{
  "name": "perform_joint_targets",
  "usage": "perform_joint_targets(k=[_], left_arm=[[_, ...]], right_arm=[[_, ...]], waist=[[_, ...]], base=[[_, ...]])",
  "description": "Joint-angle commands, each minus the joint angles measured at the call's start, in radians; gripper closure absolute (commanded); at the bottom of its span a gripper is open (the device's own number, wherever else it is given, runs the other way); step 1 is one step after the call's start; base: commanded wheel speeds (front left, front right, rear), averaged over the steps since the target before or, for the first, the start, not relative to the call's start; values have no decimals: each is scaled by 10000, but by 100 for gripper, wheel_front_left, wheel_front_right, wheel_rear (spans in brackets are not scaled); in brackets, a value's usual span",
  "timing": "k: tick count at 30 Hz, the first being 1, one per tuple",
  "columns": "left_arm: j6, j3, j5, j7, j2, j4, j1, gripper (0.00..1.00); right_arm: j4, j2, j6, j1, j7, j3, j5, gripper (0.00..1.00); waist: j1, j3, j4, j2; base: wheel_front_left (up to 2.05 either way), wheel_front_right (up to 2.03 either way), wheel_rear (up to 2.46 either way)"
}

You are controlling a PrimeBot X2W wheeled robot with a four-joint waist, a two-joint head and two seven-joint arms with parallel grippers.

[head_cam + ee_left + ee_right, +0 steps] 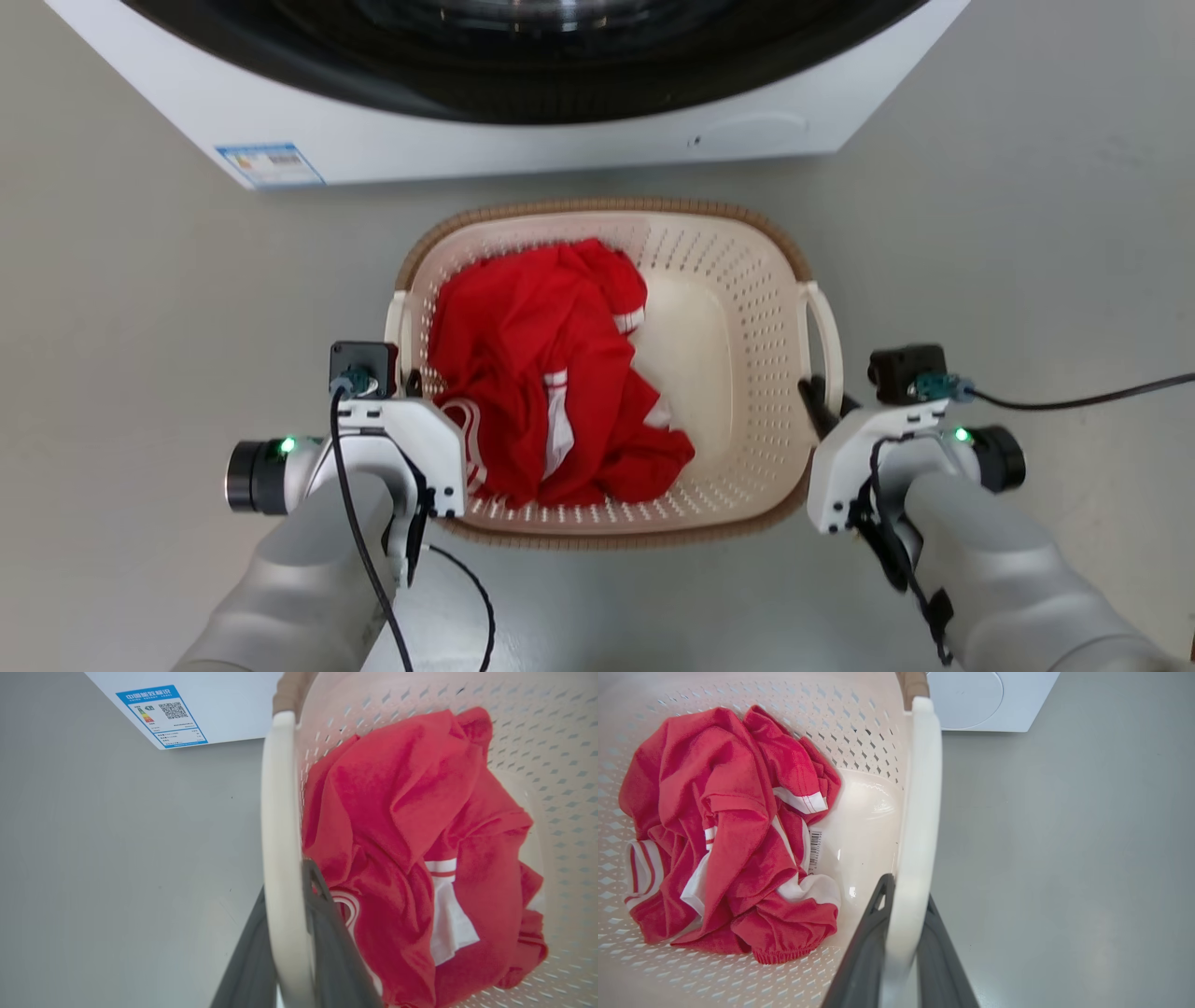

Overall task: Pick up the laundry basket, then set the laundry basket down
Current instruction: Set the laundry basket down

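Observation:
The laundry basket, cream and perforated with a brown rim, sits in the middle of the head view in front of the washing machine. A red garment with white stripes lies inside it. My left gripper is shut on the basket's left loop handle, one dark finger on each side of it. My right gripper is shut the same way on the right loop handle. I cannot tell whether the basket rests on the floor or hangs just above it.
A white washing machine with a dark round door stands just beyond the basket, with a blue label on its lower left corner. Grey floor spreads to both sides. A black cable runs off from my right wrist.

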Motion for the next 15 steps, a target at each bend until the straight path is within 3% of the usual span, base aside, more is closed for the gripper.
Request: perform_joint_targets(k=[1,15], left_arm=[[161,406,378,-138,131,-325,-456,100],[373,2185,2236,-139,305,-1159,-842,100]], right_arm=[[-84,264,87,-138,-326,142,6,100],[391,264,87,-1289,-663,-610,-385,100]], waist=[[0,628,30,0],[0,1997,127,0]], base=[[0,0,0],[0,0,0]])
